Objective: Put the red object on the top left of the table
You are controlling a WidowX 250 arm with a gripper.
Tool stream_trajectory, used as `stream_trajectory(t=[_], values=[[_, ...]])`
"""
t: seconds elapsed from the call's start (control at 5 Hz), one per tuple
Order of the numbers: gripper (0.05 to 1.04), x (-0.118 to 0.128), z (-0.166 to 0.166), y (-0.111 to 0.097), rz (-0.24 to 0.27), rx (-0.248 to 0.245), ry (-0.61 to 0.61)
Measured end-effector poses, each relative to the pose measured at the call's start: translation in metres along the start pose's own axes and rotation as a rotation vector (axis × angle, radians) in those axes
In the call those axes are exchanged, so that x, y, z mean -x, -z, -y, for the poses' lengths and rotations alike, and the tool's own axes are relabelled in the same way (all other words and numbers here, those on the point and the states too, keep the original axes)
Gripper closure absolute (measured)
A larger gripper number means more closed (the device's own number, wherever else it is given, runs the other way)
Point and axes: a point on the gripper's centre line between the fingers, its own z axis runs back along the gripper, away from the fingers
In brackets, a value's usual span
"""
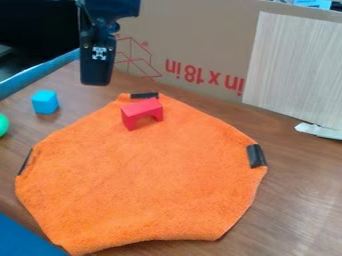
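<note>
Closest in the camera view, a smooth blue thing [19,241] pokes in at the bottom left corner, and then comes a big, fuzzy orange cloth [147,190] lying on the brown wooden table [304,200]. The red block shaped like a little bridge [141,108] stands on the far part of the cloth, near a black strip [144,95], and a bright blue cube [45,102] sits on the wood to the left. My black gripper [97,82] hangs at the upper left, in front of a brown cardboard sheet [200,40], and I cannot tell how wide it is or if it has hold of anything.
</note>
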Motion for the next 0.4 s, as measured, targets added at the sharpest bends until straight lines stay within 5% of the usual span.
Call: stream_trajectory(t=[0.4], values=[[0.083, -0.008, -0.019, 0.029, -0.061, 0.017, -0.024]])
